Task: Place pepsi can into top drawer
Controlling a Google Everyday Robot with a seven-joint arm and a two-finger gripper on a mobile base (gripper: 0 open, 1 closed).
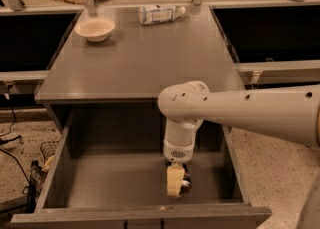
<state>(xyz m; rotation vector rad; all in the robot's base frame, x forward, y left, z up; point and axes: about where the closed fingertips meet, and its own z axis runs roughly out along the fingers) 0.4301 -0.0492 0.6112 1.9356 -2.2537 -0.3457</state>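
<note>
The top drawer (110,183) is pulled open below the grey cabinet top. My gripper (179,187) reaches straight down into the drawer's right half, near its front. It is shut on the pepsi can (186,183), a small dark can with a shiny end that shows just right of the pale finger pad (174,180). The can sits at or just above the drawer floor; I cannot tell if it touches. Most of the can is hidden by the gripper.
A beige bowl (95,28) and a clear plastic bottle (159,14) lying on its side are on the cabinet top (145,58) at the back. My arm (250,110) crosses from the right over the drawer's right side. Cables and a basket lie on the floor at left (35,163).
</note>
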